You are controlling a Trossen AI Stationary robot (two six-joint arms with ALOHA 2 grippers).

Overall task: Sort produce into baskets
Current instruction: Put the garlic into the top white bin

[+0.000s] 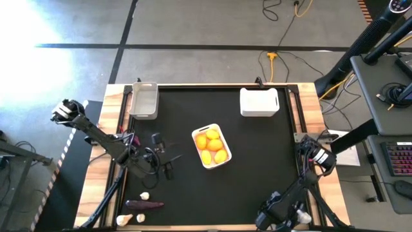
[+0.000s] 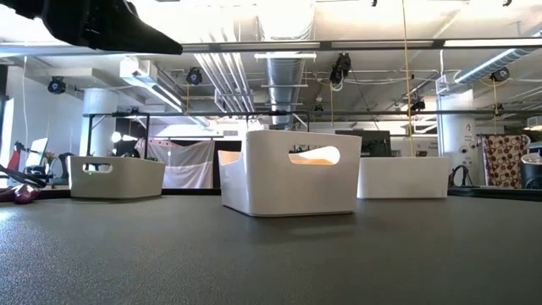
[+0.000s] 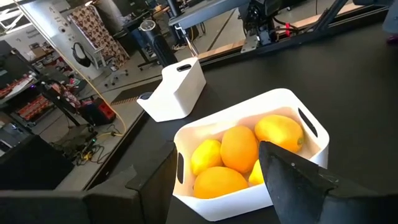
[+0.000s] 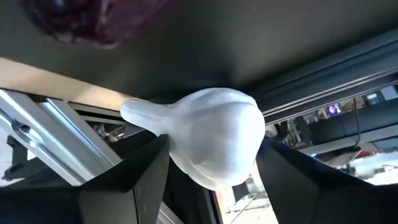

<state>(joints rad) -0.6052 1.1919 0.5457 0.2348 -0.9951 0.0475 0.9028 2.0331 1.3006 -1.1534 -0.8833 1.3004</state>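
Note:
A white basket (image 1: 212, 146) in the middle of the table holds several yellow and orange fruits (image 3: 239, 149). A grey-translucent basket (image 1: 143, 100) stands at the far left and a white basket (image 1: 259, 102) at the far right. A purple vegetable (image 1: 144, 205) and white garlic bulbs (image 1: 123, 220) lie at the near left corner. My left gripper (image 3: 217, 186) hovers open, left of the fruit basket, with nothing between its fingers. My right gripper (image 4: 211, 155), at the near right corner (image 1: 290, 216), is shut on a white garlic bulb (image 4: 211, 137). A purple piece (image 4: 81, 18) lies just beyond it. My right gripper has the garlic bulb's round body (image 4: 249, 143) between its two fingers (image 4: 143, 174), one on each side. The bulb's pointed stem (image 4: 134, 112) sticks out sideways past one finger. Whether the bulb rests on the table or is lifted, I cannot tell.
The table's wooden border and metal rails (image 4: 56, 118) run close beyond my right gripper. Open black mat (image 1: 257, 174) lies between the fruit basket and the near right corner. Cables and a desk stand beyond the table.

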